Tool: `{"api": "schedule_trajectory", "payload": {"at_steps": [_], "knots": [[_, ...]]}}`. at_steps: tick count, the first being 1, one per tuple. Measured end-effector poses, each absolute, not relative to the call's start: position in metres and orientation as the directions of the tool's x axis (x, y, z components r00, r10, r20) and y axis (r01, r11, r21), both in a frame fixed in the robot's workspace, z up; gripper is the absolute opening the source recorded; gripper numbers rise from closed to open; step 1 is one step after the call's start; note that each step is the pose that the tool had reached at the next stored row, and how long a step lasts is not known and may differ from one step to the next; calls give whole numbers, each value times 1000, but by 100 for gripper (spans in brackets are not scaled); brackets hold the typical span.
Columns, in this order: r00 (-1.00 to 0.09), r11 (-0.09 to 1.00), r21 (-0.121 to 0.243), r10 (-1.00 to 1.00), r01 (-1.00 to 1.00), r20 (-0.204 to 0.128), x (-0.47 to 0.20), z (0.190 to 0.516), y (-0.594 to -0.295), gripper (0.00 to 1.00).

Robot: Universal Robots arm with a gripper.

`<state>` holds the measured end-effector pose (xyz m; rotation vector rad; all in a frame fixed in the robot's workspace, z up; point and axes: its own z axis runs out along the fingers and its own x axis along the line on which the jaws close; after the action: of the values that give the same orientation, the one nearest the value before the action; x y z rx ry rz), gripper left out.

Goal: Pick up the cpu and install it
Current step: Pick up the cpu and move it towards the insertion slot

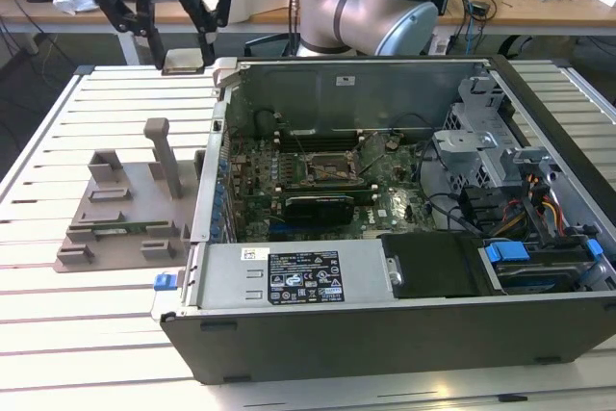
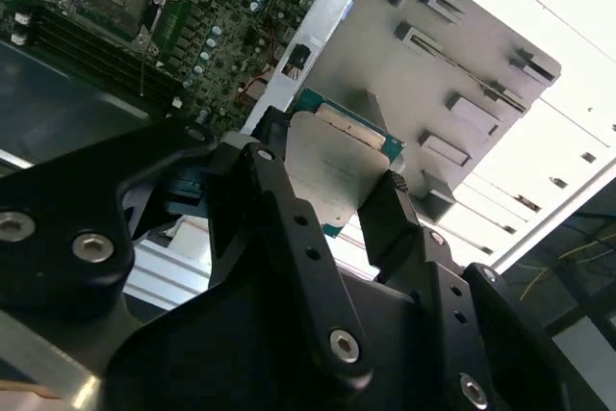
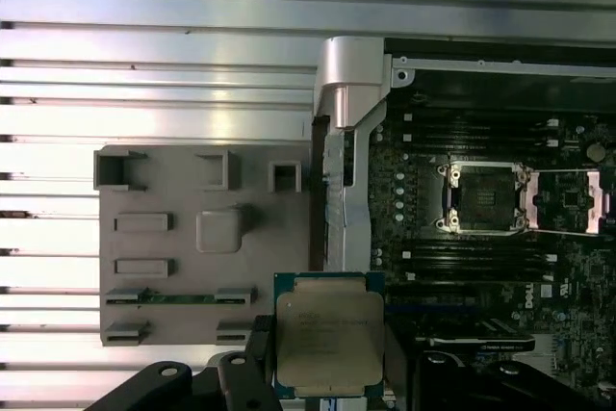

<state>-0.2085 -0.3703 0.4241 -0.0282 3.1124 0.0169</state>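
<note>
The cpu (image 1: 187, 62) is a flat square chip with a silvery top, held level between the black fingers of my gripper (image 1: 183, 53), which is shut on it. It hangs above the edge of the grey parts holder, at the exterior view's left wall of the open computer case (image 1: 385, 334). In both wrist views the cpu (image 3: 329, 334) (image 2: 332, 166) sits between the fingers with its green rim showing. The motherboard's socket (image 1: 322, 168) (image 3: 486, 199) lies open and bare inside the case, off to the side of the held chip. My gripper (image 3: 329, 365) (image 2: 332, 185) grips the chip by two opposite edges.
A grey parts holder (image 1: 125, 209) (image 3: 192, 238) stands on the table beside the case, with a green memory stick (image 3: 178, 295) in one slot. A black graphics card (image 1: 318, 204) sits in front of the socket. The case walls, drive bays and cables (image 1: 520, 199) crowd the interior.
</note>
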Motion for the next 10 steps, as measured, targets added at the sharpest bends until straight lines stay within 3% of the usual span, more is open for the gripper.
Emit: {"api": "schedule_trajectory", "payload": {"at_steps": [10], "knots": [[-999, 1000, 11, -18, -18, -29, -195, 424, -370, 54]]}}
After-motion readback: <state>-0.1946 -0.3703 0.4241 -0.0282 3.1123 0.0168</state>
